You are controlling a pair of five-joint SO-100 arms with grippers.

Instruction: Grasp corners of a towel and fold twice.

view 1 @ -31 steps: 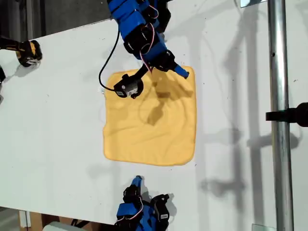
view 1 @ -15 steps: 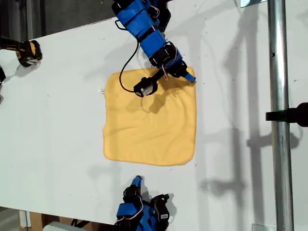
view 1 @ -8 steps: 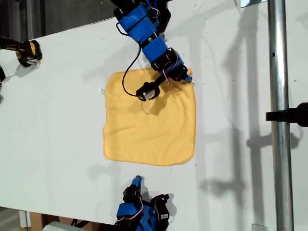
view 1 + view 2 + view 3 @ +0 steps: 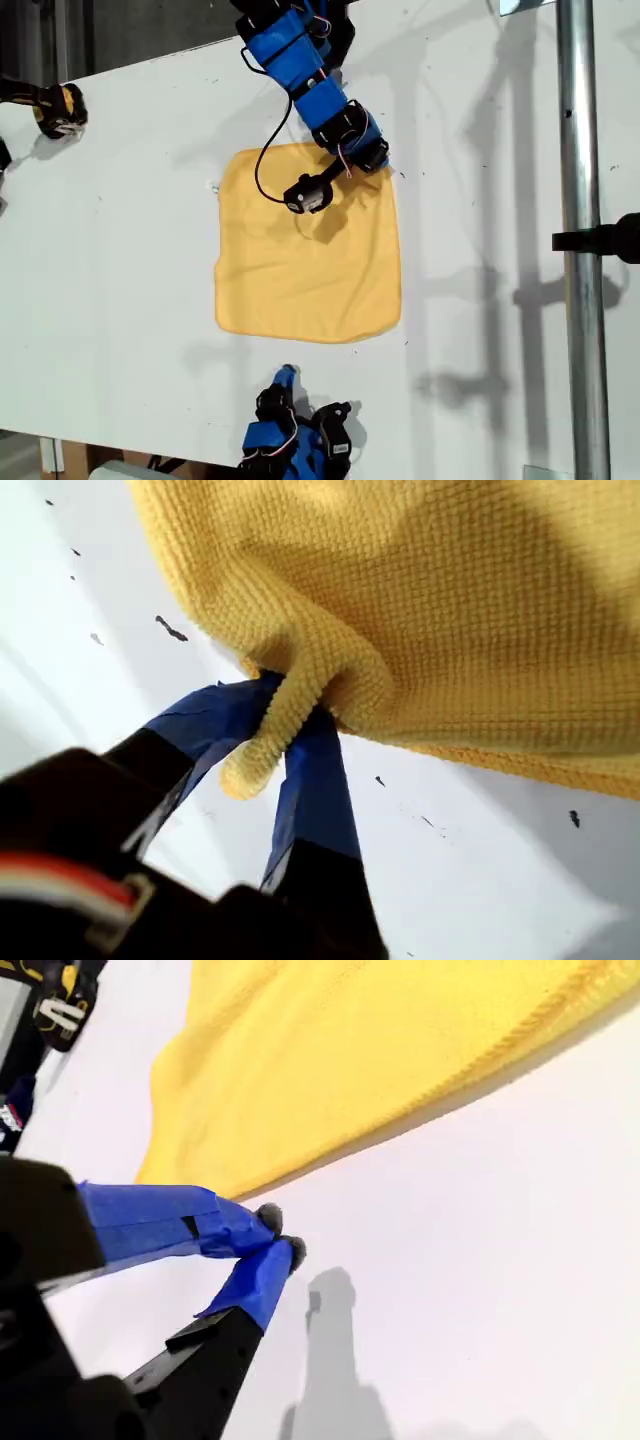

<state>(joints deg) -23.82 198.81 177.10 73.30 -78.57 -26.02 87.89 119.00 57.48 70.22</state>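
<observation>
Clamped on a towel [image 4: 305, 255] corner, my first gripper [image 4: 290, 725] has dragged it inward, starting the first fold; my second gripper [image 4: 275, 1240] rests closed.

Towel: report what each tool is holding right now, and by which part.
My first tool pinches the towel by one rounded corner. My second tool holds nothing.
</observation>
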